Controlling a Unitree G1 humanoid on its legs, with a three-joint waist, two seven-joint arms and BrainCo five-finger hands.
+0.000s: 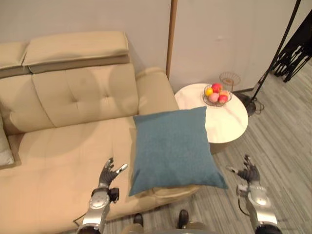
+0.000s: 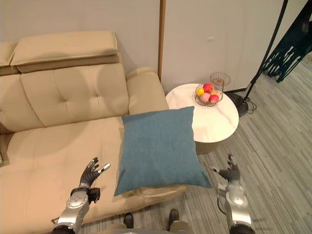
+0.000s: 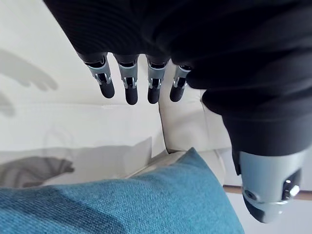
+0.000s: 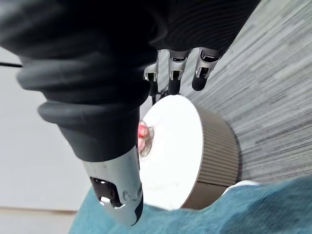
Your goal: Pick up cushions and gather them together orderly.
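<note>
A blue square cushion (image 1: 173, 148) lies on the right end of the beige sofa (image 1: 63, 146), its lower corners hanging past the seat's front edge. My left hand (image 1: 109, 174) hovers open just left of the cushion's lower left corner, fingers spread, holding nothing. My right hand (image 1: 249, 171) is open over the floor, to the right of the cushion's lower right corner and apart from it. In the left wrist view the cushion (image 3: 122, 204) shows past straight fingers (image 3: 129, 87). A pale cushion (image 1: 5, 148) peeks in at the sofa's far left edge.
A round white side table (image 1: 222, 119) stands right of the sofa arm, carrying a wire bowl of fruit (image 1: 217, 94) and a small wire basket (image 1: 229, 79). A black lamp stand (image 1: 253, 100) rises behind it. Grey plank floor (image 1: 282, 141) lies to the right.
</note>
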